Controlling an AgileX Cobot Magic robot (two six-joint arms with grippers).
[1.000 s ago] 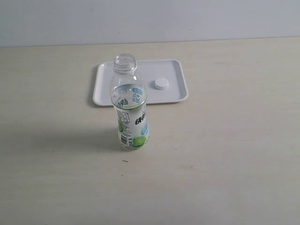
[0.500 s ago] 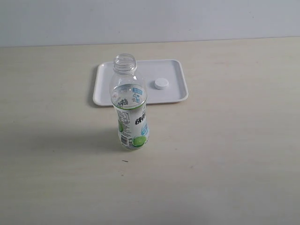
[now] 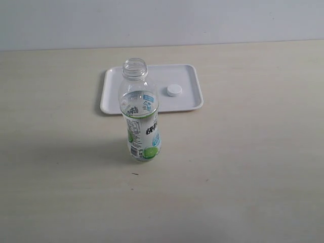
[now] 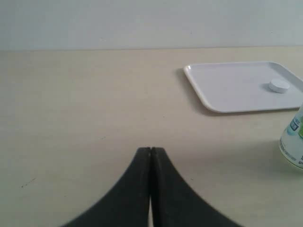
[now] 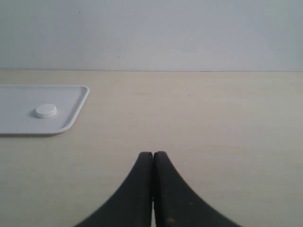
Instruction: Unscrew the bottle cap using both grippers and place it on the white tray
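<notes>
evidently done: the cap (image 3: 174,90) lies flat on the tray (image 3: 114,98), on the half toward the table's (image 3: 243,167) right edge and clear of the rim. the tray sits near the far edge. the bottle (image 3: 141,121) stands upright with its neck open, just on the near-edge side of the tray. left gripper (image 4: 150,150): jaws pressed together, holding nothing, well above bare table, well apart from the bottle. right gripper (image 5: 152,154): same, closed and empty. neither arm shows in the exterior view. judgement: unscrewing and placing are both complete; no step left that i can see.
</notes>
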